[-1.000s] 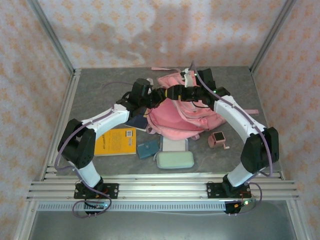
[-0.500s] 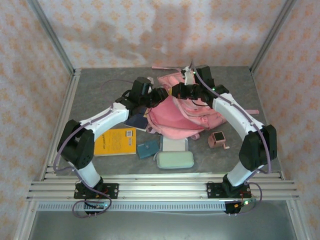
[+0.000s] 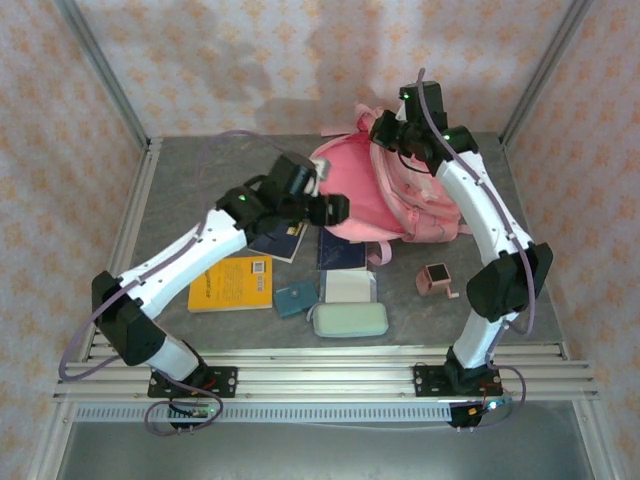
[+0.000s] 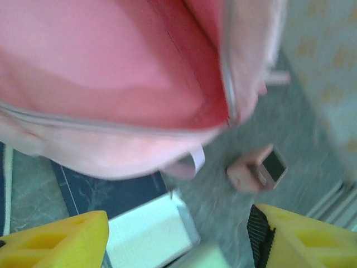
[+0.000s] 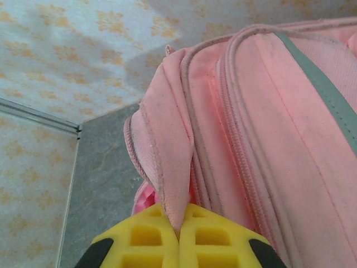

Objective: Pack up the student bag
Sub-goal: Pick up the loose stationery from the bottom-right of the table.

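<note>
Student bag (image 4: 111, 72) interior blurry, indistinct

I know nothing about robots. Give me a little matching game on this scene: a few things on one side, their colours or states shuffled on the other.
Things:
1. student bag
2. book
3. case
4. left gripper

Descriptions:
A. yellow cover, lying flat
B. open, holding nothing
C. pink, its fabric pinched by the right gripper
D. mint green, the frontmost item

Pairs: 1-C, 2-A, 3-D, 4-B
</note>
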Controlling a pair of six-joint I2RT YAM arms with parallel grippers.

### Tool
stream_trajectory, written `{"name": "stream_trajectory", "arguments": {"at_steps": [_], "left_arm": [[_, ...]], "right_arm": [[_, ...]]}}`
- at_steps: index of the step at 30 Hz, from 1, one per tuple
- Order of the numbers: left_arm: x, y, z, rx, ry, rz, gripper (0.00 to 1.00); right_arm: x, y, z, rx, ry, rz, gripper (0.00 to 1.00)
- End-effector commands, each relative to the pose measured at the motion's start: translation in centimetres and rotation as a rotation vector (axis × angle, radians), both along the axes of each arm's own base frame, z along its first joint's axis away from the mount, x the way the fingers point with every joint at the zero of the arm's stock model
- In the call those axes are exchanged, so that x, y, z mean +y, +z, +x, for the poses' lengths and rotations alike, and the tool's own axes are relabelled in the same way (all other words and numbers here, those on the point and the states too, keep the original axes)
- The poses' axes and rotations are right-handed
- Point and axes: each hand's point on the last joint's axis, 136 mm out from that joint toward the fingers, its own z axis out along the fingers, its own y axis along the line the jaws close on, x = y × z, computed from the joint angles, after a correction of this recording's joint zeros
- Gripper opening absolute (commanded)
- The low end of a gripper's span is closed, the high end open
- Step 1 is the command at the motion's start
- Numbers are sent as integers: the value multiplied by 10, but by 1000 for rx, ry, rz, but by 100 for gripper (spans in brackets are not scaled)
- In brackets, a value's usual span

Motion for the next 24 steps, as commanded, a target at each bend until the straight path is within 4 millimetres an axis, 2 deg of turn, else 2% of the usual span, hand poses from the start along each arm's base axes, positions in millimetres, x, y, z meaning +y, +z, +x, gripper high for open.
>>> {"name": "stream_trajectory", "arguments": {"at_steps": [1,6,9,11,17,18,24], "left_arm": [[-30,-31,-30,-96,-219,203,70],[-105,-50,-50,-338,-398,169,74],[-135,-70,-50,-426,-448,141,79],[-150,-77,-50,-490,-465,108,99],[-182,-100,-45,-522,-473,38,100],[-187,-115,-43,-509,-471,48,100],[-213,-135,-42,-498,-486,33,100]], "right_arm": [[-5,8,1,7,-15,15,0],[-9,3,2,44,19,103,0],[-12,5,2,57,35,137,0],[-12,7,0,58,42,141,0],[-12,16,-3,58,42,148,0],[-12,18,-4,55,40,150,0],[-12,13,-5,68,23,174,0]]}}
